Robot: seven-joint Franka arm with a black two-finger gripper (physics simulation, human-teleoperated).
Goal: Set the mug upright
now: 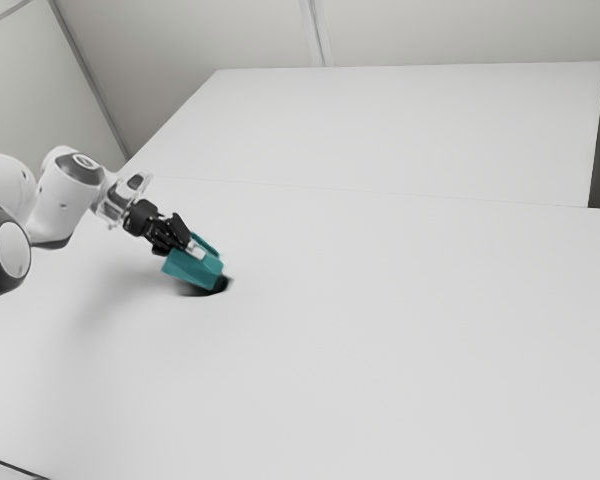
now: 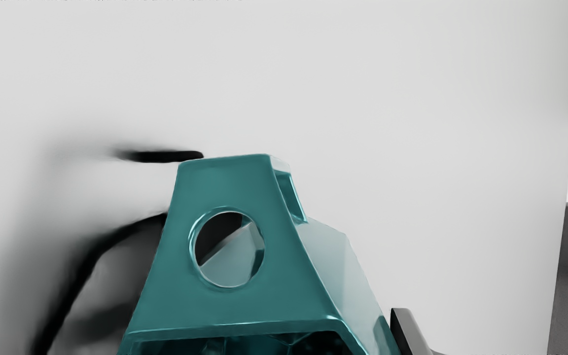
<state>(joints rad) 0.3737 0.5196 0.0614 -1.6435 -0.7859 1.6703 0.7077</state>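
In the exterior view my gripper (image 1: 188, 247) reaches down from the upper left, shut on the teal mug (image 1: 192, 268). The mug is tilted, its lower end close to the tabletop beside a black patch of shadow. In the wrist view the angular mug (image 2: 234, 305) extends away from my gripper (image 2: 264, 345), with a round hole in its near face and a dark opening at the bottom edge. One of the fingers (image 2: 408, 330) lies against the mug's side; the other is hidden.
A white tabletop (image 1: 380, 330) spreads under the arm, with another white surface (image 1: 400, 125) behind it. Dark shadows lie beside the mug in the wrist view. A table edge (image 2: 566, 212) runs along one side there.
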